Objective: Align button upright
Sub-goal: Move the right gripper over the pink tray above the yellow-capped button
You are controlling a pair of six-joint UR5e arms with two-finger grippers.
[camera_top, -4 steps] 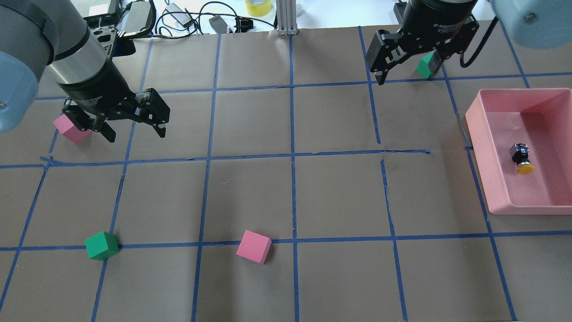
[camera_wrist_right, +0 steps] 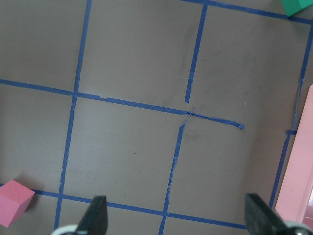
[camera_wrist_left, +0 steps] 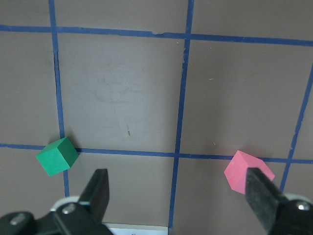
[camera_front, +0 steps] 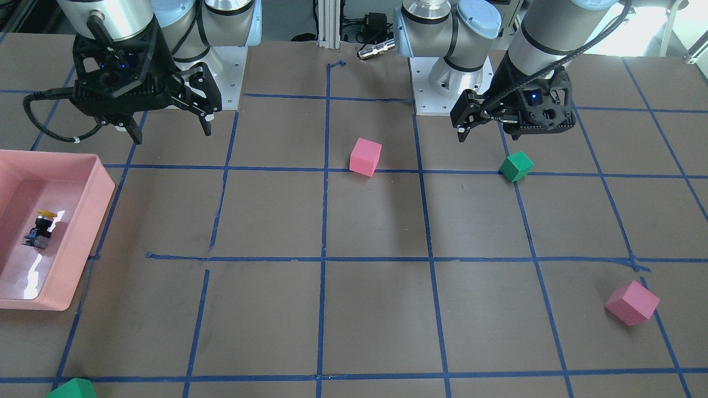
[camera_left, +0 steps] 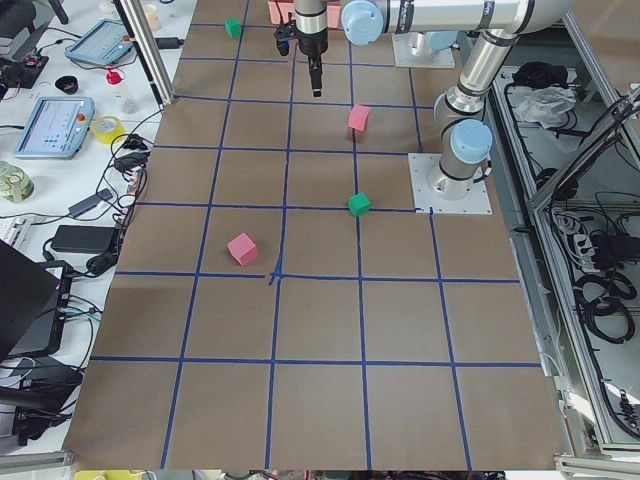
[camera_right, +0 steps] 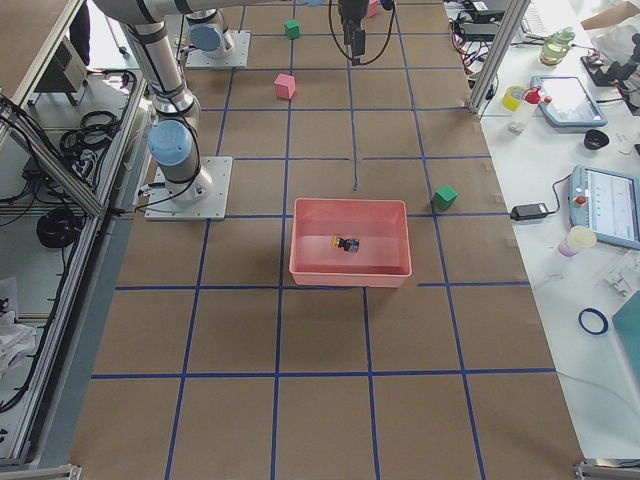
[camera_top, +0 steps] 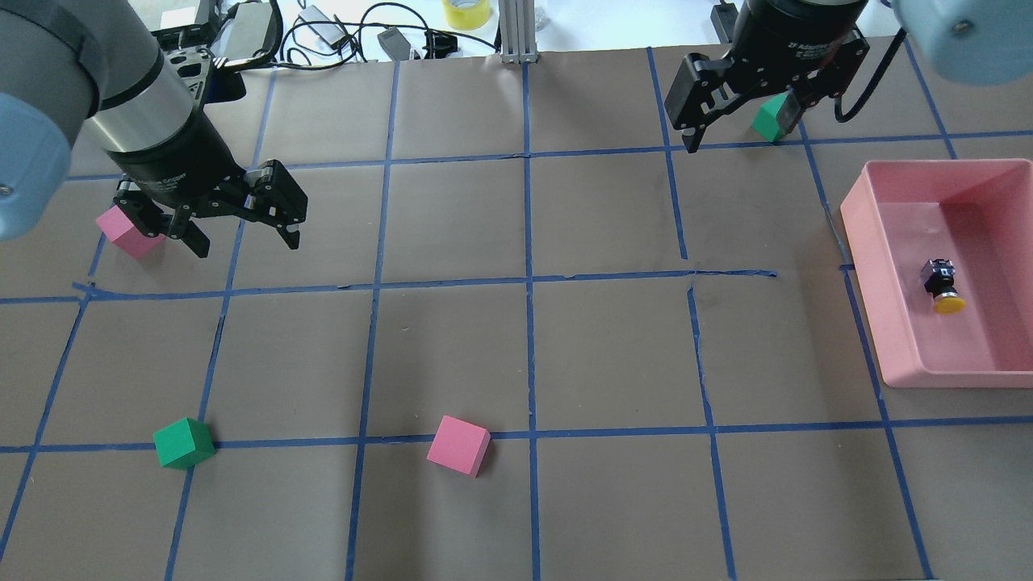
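The button (camera_top: 940,286) lies on its side inside the pink tray (camera_top: 876,274) at the table's right, with its yellow cap toward the near edge. It also shows in the front-facing view (camera_front: 40,228) and the right exterior view (camera_right: 346,243). My right gripper (camera_top: 738,133) is open and empty, hovering over the table, left of the tray and well apart from the button. My left gripper (camera_top: 244,240) is open and empty over the table's left side. Neither wrist view shows the button.
A pink cube (camera_top: 129,231) sits just left of my left gripper. A green cube (camera_top: 184,443) and a second pink cube (camera_top: 458,445) lie nearer the front edge. Another green cube (camera_top: 771,117) sits well beyond my right gripper. Blue tape lines grid the brown table.
My right gripper has barely moved. The left arm, the button and the cubes have not moved.
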